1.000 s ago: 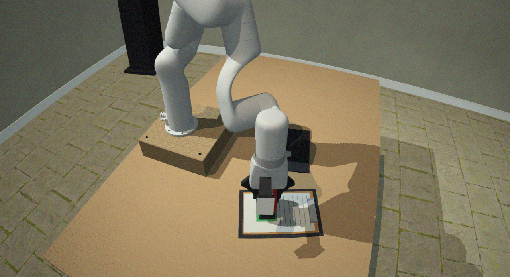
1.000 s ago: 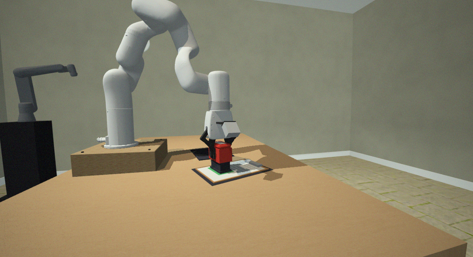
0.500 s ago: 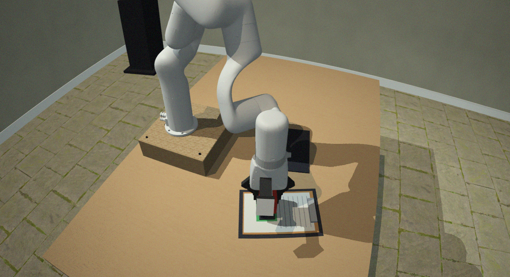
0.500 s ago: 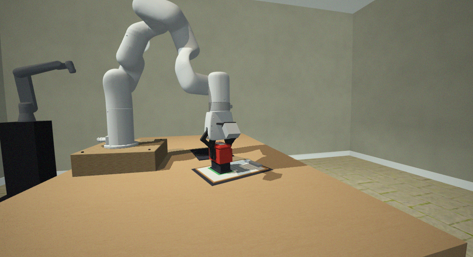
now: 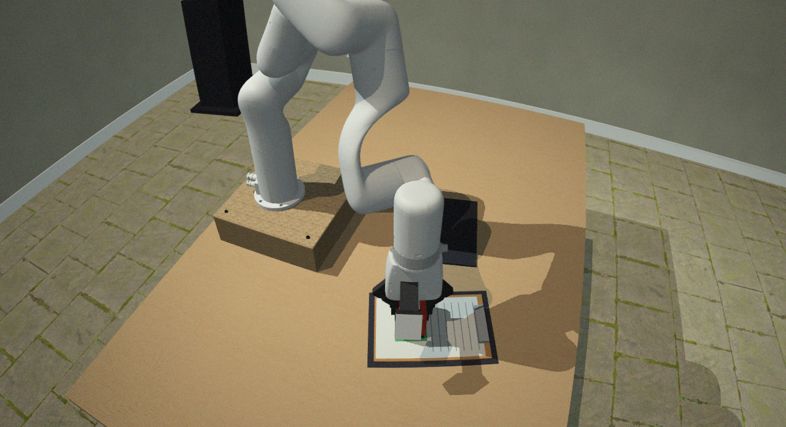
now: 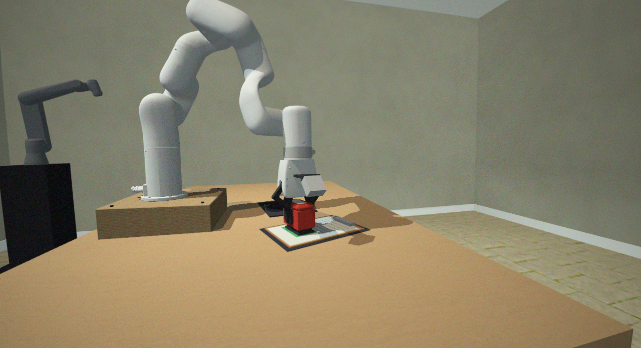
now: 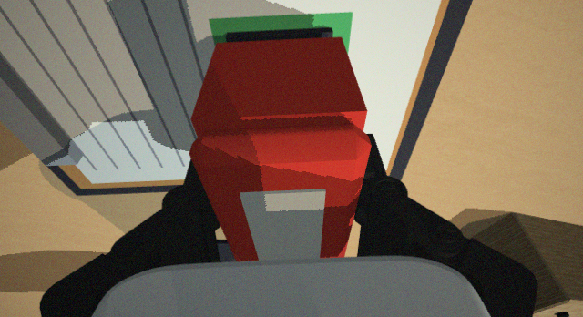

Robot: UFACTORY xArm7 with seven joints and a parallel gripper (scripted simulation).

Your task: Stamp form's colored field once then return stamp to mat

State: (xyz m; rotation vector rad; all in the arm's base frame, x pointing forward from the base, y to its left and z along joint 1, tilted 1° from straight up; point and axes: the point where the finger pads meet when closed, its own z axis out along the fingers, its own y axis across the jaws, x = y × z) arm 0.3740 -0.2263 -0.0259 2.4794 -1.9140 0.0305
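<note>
The red stamp (image 5: pixel 424 316) (image 6: pixel 301 216) (image 7: pixel 282 103) stands upright on the green field (image 5: pixel 409 340) (image 6: pixel 291 232) (image 7: pixel 332 25) at the left of the white form (image 5: pixel 384 342) (image 6: pixel 295 239) (image 7: pixel 392 44). Only a thin strip of its black base (image 7: pixel 278 35) shows under the red body. My gripper (image 5: pixel 412 309) (image 6: pixel 299 207) (image 7: pixel 284 133) points straight down and is shut on the stamp's sides. The stamp and wrist hide most of the field. The black mat (image 5: pixel 459 231) (image 6: pixel 269 208) lies bare just behind the form.
The form has a dark frame (image 5: pixel 434 362) and a lined grey part (image 5: pixel 450 325) to the right of the field. The arm's wooden base block (image 5: pixel 274 227) (image 6: pixel 156 216) stands left of the mat. A black pedestal (image 5: pixel 217 45) (image 6: pixel 35 202) stands off the table.
</note>
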